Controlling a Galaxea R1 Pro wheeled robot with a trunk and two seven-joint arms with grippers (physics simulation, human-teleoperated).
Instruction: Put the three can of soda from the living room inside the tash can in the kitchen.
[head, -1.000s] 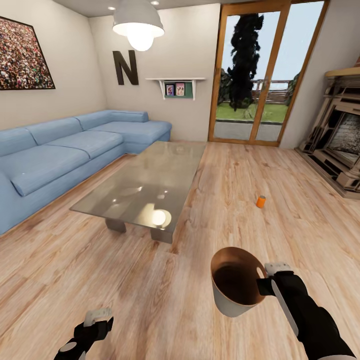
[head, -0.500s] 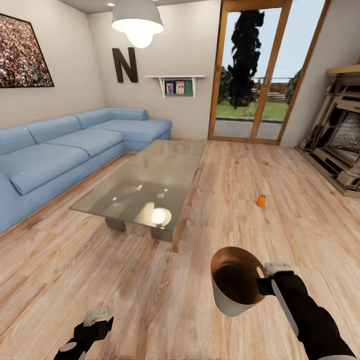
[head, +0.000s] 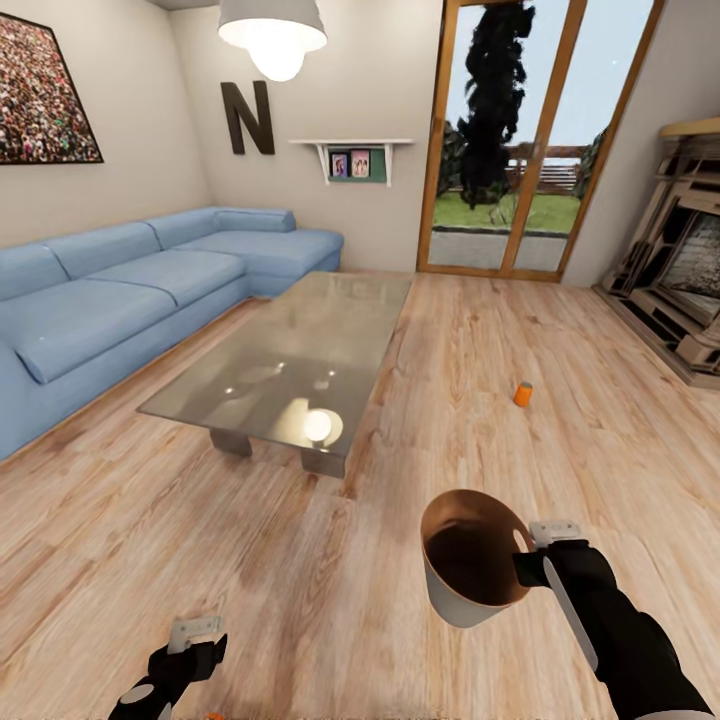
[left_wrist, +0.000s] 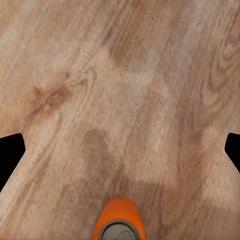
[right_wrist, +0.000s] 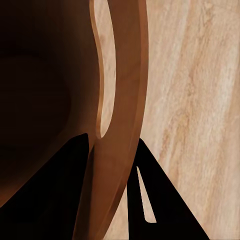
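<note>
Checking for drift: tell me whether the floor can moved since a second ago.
No. The can keeps its place relative to the table; only the camera shifted.

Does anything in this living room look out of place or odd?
Yes. An orange soda can stands on the bare wood floor between the glass coffee table and the fireplace, and the right gripper holds the trash can by its rim.

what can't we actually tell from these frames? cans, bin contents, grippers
- Bin contents: the trash can interior is dark shadow in head and right wrist views; its bottom can't be made out.
- Near orange can: cut off by the left wrist frame's edge; in the head view just an orange sliver.
- Far orange can: too small for detail.
- Left gripper: low in the head view, opening unclear there.
- Right gripper: pinches the bin rim.
</note>
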